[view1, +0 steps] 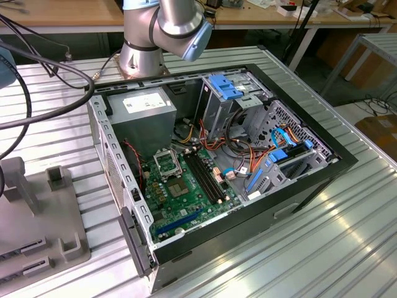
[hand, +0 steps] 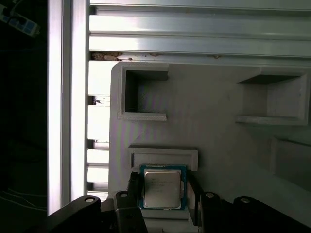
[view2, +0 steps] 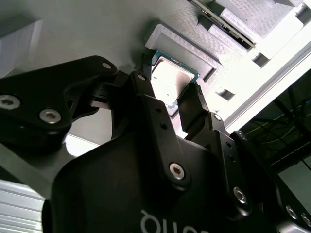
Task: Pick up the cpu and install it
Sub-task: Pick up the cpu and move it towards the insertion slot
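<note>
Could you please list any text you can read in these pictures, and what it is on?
No whole word can be read.
The cpu: faint printed lines on its metal top, too small to read.
The power supply: a white label, print too small.
The gripper: white lettering on its body, cut off at the picture's edge.

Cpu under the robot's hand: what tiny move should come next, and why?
I'd guess a slow, straight lift off the grey holder, provided the grip is already snug, which I can't tell. The gripper sits astride the cpu, which lies flat in the holder's pocket beside a raised lip, so sliding sideways would likely snag it.
</note>
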Tool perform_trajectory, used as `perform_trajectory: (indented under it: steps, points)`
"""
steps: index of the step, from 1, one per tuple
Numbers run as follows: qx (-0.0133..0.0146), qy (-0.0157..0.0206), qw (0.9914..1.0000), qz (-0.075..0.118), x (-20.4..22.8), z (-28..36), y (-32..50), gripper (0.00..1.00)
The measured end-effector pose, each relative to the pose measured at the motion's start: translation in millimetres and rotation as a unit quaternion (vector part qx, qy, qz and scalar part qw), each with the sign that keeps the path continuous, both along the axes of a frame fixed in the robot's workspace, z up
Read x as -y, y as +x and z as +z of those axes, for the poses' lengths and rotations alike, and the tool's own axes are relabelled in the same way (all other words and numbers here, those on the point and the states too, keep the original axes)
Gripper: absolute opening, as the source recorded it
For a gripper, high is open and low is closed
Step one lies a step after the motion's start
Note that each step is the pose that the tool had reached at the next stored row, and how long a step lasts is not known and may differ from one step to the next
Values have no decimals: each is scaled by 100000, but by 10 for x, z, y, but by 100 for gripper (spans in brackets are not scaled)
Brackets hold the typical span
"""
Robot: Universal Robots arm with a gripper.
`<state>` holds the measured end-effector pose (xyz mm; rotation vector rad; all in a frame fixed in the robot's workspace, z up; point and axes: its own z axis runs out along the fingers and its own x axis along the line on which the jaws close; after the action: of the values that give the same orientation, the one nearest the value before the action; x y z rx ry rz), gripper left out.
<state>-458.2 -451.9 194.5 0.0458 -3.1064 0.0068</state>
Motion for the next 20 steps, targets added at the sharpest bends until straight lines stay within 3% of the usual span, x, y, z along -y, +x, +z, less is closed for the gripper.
perform_trajectory:
  steps: [8,9,20]
  points:
    - [-1,-37,100000,-17,0,-1,0,48]
    - [-1,-40,100000,-16,0,-2,0,55]
    - [-1,-45,100000,-19,0,-17,0,55]
